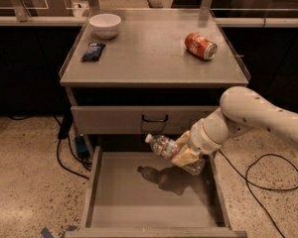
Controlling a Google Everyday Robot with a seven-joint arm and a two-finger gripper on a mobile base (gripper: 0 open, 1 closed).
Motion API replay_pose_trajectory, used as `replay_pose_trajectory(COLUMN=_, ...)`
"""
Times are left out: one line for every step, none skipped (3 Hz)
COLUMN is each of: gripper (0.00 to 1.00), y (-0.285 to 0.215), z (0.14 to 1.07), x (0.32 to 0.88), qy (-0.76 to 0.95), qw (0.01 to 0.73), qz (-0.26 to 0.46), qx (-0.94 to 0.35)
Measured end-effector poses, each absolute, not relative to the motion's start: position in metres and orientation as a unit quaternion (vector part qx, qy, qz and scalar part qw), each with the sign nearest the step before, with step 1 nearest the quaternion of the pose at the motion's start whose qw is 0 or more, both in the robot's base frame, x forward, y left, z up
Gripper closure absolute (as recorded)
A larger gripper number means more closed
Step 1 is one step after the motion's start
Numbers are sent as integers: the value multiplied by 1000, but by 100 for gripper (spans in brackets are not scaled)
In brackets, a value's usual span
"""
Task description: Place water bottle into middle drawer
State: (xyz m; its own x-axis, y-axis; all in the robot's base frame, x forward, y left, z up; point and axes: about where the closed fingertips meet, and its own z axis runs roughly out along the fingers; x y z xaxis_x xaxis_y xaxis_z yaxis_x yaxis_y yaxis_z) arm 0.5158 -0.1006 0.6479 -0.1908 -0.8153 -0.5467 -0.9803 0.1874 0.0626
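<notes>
The water bottle [164,146] is a clear crinkled bottle with a white cap, held nearly level with the cap pointing left. My gripper [185,155] is shut on the bottle's lower half and holds it just above the open drawer [114,202], over the back right part of its floor. The bottle casts a shadow on the drawer floor. The white arm reaches in from the right.
A closed drawer front with a black handle [154,118] sits above the open drawer. On the cabinet top lie a red soda can [200,45], a white bowl [105,25] and a dark packet [93,51]. Cables [260,175] run over the floor on both sides.
</notes>
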Motion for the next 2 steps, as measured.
replay_pose_trajectory(gripper=100, y=-93, z=621, x=512, qy=740, qw=168, qz=206, qx=-617)
replay_pose_trajectory(gripper=100, y=-74, z=609, x=504, qy=734, qw=127, qz=176, qx=-643)
